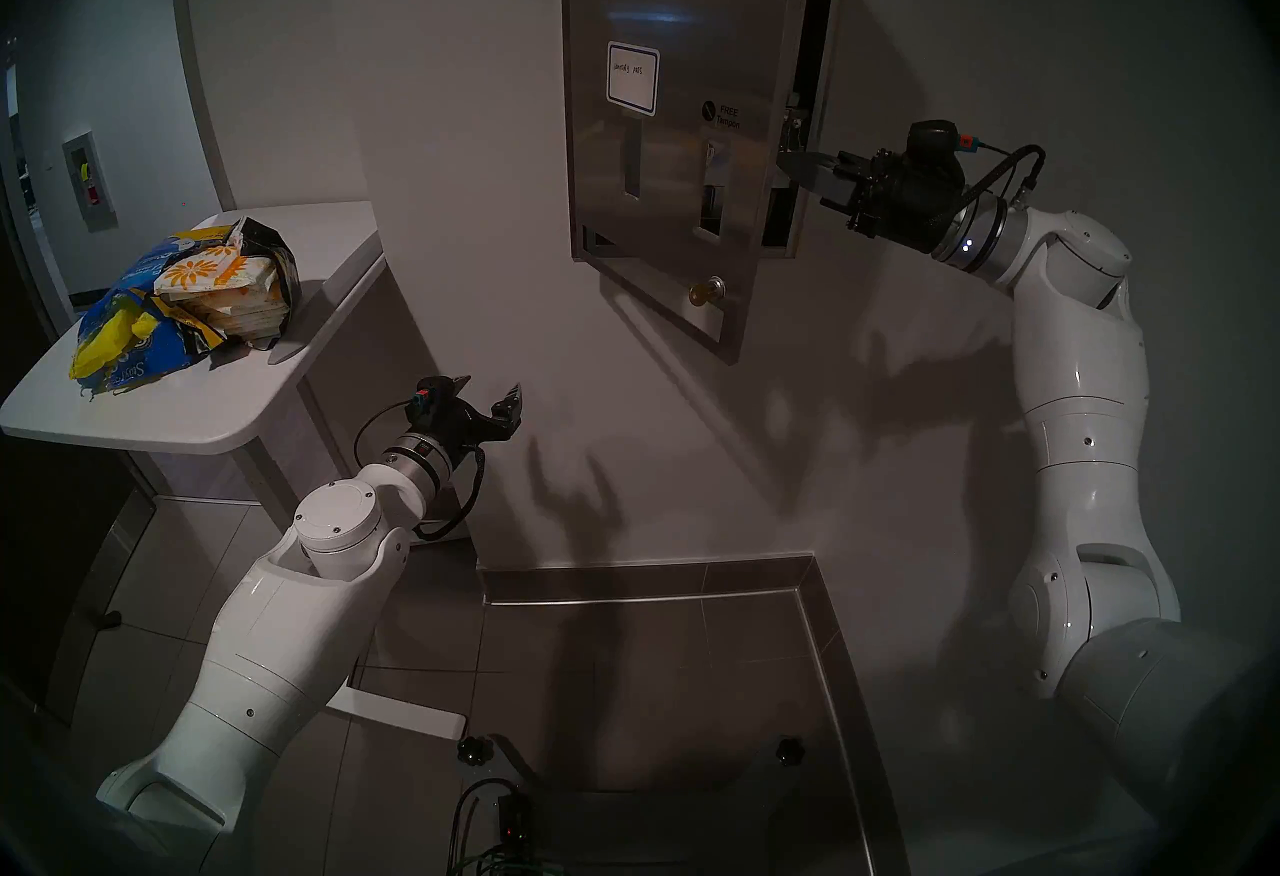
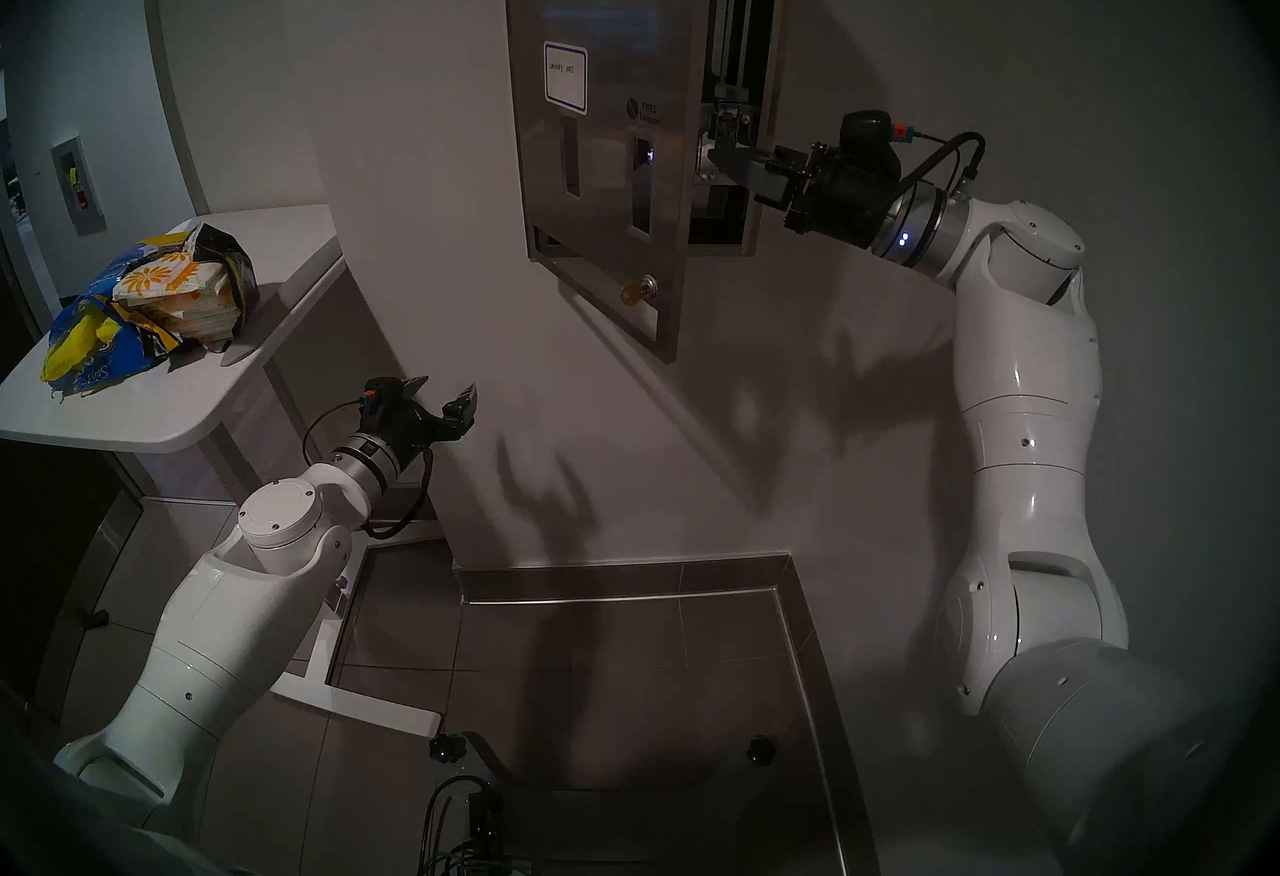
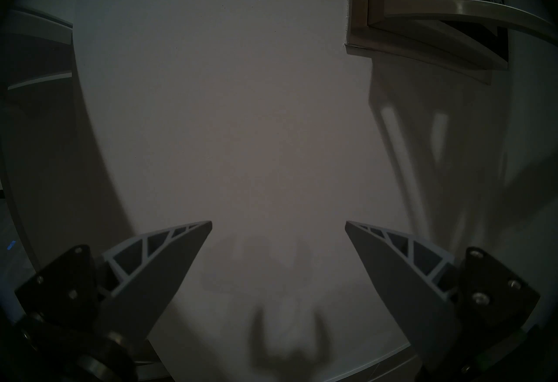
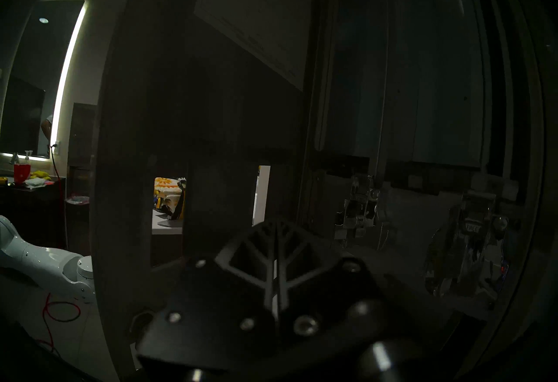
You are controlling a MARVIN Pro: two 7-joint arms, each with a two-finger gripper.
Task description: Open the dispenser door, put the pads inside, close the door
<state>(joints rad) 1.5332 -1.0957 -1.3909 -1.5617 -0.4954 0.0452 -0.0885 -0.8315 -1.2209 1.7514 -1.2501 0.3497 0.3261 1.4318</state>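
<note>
Right wrist view is murky — the right gripper (image 4: 276,221), fingers pressed together and empty, points behind the dispenser door (image 4: 169,100); chrome levers (image 4: 359,209) beyond barely show.

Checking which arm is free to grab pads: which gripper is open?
The left gripper, low beside the table, fingers spread and empty. The right gripper is shut behind the dispenser door.

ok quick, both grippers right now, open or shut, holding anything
left gripper: open, holding nothing.
right gripper: shut, holding nothing, tips behind the dispenser door.
</note>
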